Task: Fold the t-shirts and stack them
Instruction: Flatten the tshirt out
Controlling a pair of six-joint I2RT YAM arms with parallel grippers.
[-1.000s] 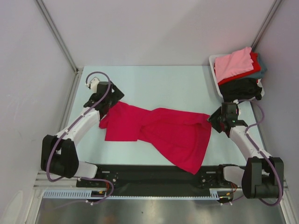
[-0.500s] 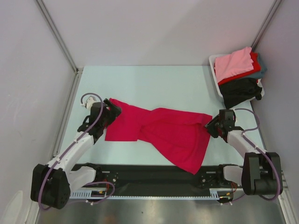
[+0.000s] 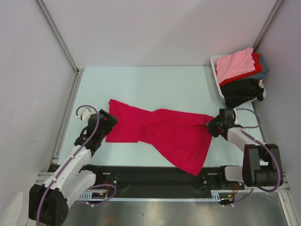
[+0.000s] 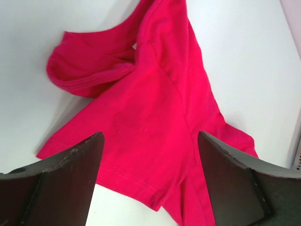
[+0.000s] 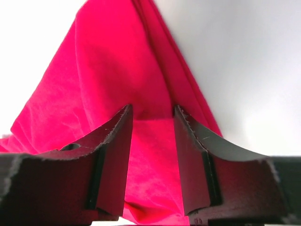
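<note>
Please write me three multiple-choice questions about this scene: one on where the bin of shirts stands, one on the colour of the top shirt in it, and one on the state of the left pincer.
1. Where on the table does the white bin stand?
A. near left corner
B. centre
C. far right corner

2. Which colour is the top t-shirt in the bin?
A. black
B. light pink
C. grey-teal

3. How is the left pincer?
A. open, holding nothing
B. shut on cloth
C. out of view

Answers:
1 C: the top view shows the bin at the far right corner.
2 B: the light pink t-shirt lies over the others.
3 A: its fingers stand wide apart by the edge of the crimson t-shirt, and nothing is pinched between them.
</note>
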